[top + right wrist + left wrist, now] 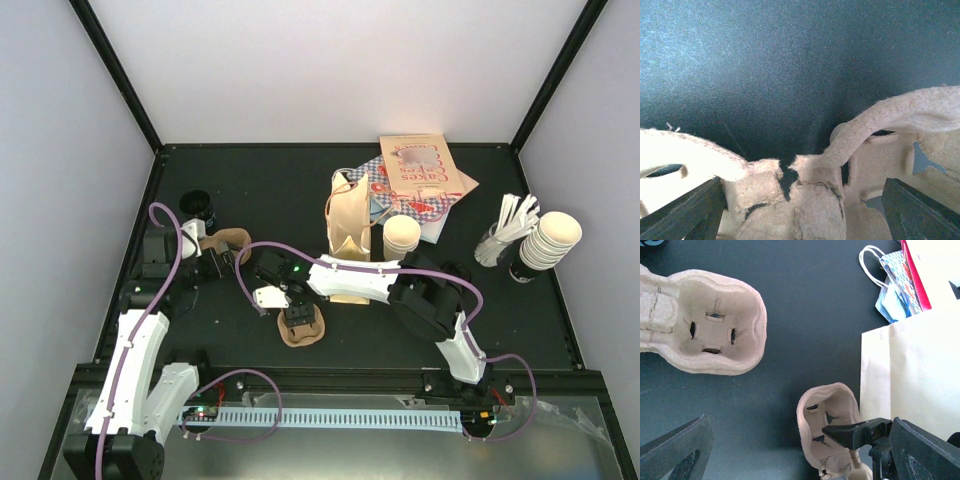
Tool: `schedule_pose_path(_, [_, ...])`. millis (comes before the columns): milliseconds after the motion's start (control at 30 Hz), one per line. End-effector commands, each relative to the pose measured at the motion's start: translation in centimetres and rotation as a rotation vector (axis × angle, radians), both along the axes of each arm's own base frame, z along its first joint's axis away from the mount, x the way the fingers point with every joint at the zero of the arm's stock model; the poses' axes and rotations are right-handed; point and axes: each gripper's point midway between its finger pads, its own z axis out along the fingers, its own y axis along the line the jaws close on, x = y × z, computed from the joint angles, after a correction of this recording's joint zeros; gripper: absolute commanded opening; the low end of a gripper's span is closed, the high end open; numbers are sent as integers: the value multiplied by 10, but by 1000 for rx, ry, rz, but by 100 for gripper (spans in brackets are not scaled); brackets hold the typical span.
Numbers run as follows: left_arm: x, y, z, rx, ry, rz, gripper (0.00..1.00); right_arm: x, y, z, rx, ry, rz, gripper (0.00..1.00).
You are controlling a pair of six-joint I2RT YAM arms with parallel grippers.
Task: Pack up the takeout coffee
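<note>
The coffee is shown best from above. It stands upright on the table, beyond the left end effector and to its left, apart from it and near the left carrier.

In the left wrist view the left end effector is seen with fingers spread wide and nothing gripped. The left carrier lies ahead and to its left, wells up and bare. The mid carrier lies close ahead, with a finger of the right end effector over it. The tan bag stands to the right.

The torn middle of the mid carrier is shown only by the right wrist view. The right end effector is held apart there, one finger at each side of the tear. Whether the cardboard is touched cannot be told. From above, the right end effector is seen low over that carrier.

The table is matte black and is enclosed by pale walls.

The tan bag stands upright beyond the right end effector, and its inside cannot be made out. A cup stack stands just beside it.
</note>
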Motion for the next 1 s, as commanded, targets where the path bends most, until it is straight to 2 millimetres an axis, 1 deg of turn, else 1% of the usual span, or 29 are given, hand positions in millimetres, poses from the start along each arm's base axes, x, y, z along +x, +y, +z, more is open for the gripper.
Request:
schedule_pose_path(0, [3,5,16,28,-39,6,99,0,4,-8,10,22,-6,87])
schedule_pose_path(133, [2,5,16,28,-40,5,99,-1,4,-6,10,28,-8,80])
schedule_pose_path(200, [2,4,17,28,-43,5,99,-2,4,-2,13,30,-7,74])
schedule_pose_path(333, [1,4,18,28,-48,4,99,-2,4,10,29,24,-9,70])
schedule_pose_path(433, [1,4,18,26,-48,6,99,-3,4,24,53,20,-12,64])
schedule_pose_path(567, [0,4,23,25,-56,2,99,-6,8,46,104,29,-14,62])
schedule_pose_path(700, [-3,5,33,31,-79,9,99,-8,13,68,156,26,-16,61])
schedule_pose_path(767, [-5,6,41,38,-101,15,99,-8,14,75,173,22,-17,57])
schedule_pose_path(867, [-6,8,48,49,-125,22,99,-9,12,79,182,18,-19,57])
schedule_pose_path(900, [-6,8,49,50,-130,24,99,-9,12,79,181,18,-18,59])
schedule_pose_path(967, [-6,9,50,52,-133,24,99,-9,10,76,177,12,-17,69])
